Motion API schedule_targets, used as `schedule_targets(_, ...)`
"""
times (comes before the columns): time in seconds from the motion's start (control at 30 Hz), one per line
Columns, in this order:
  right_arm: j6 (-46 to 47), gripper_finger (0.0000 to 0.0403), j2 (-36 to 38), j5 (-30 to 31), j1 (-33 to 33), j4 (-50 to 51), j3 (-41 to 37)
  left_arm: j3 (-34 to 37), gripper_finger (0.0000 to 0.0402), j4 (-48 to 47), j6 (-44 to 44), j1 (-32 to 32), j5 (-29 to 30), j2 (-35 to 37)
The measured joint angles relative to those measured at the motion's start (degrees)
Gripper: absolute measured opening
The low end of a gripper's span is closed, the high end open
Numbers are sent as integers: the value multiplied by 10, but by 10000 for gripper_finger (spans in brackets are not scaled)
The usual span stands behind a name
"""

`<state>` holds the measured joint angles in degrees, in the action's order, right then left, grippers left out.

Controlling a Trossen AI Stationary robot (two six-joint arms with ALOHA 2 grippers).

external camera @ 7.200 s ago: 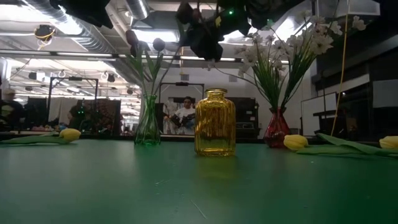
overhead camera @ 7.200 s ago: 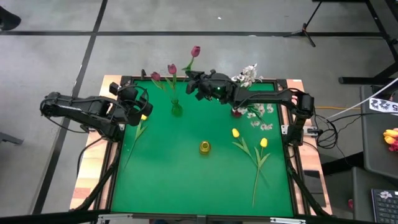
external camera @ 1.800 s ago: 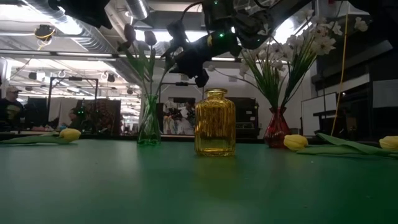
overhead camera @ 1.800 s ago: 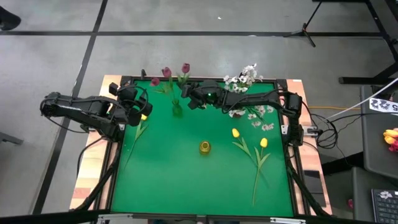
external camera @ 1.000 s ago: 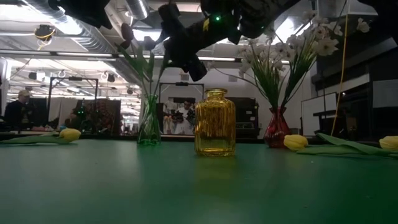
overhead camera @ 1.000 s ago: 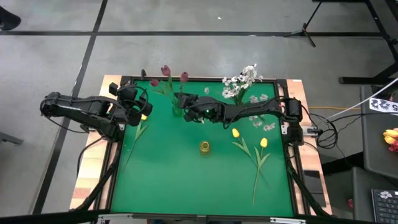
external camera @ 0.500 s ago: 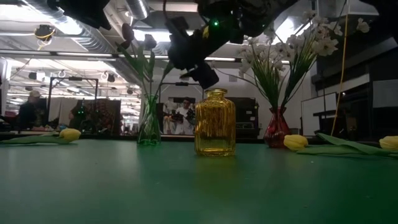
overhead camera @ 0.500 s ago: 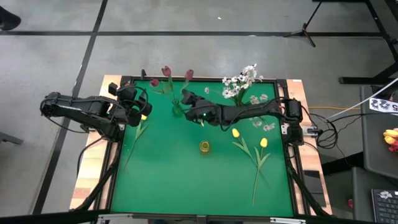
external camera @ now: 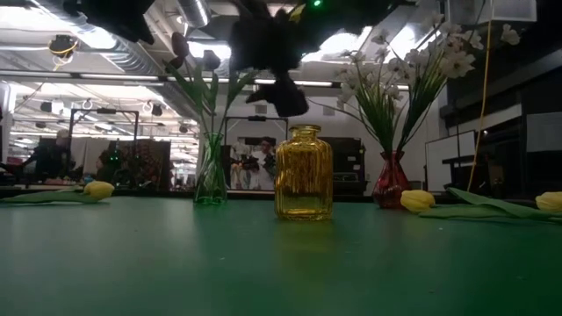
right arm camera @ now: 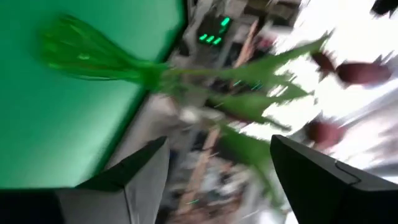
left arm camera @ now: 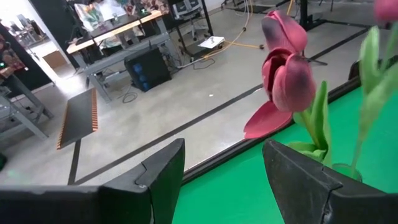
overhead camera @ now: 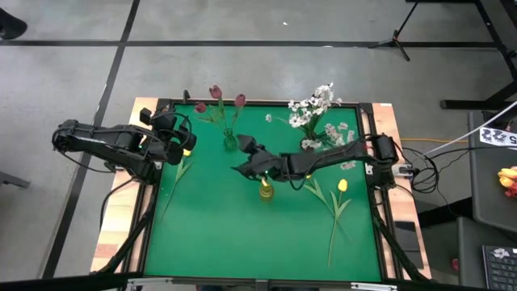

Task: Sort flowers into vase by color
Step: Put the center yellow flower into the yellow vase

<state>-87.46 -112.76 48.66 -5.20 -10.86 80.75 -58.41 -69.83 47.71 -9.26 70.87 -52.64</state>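
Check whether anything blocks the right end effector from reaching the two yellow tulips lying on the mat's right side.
Nothing visible does. The right end effector, open and empty, hovers near the yellow vase; the two yellow tulips lie flat on bare green mat beyond it. The red vase stands farther back, off that path.

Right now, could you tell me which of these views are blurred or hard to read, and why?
The right wrist view is motion-smeared: the green vase and the maroon tulips streak. The low view is backlit, so the right gripper is a dark silhouette above the yellow vase. The high and left wrist views are sharp.
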Motion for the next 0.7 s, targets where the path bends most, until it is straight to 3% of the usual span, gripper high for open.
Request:
schedule_targets(0.17,300,280,59,90,-32,211,0,0,214,-7,13,0,0,0)
schedule_targets(0.27,509,280,120,95,-58,359,0,0,214,-7,10,0,0,0)
schedule_targets(0.37,728,280,189,8,-79,496,0,0,214,-7,13,0,0,0)
schedule_targets(0.57,1152,280,298,-377,-82,674,0,0,214,-7,19,0,0,0)
schedule_targets(0.63,1233,280,315,-413,-105,719,-6,0,214,-7,20,0,0,0)
schedule_targets(0.7,1293,280,322,-385,-135,774,-19,0,214,-7,26,0,-1,0)
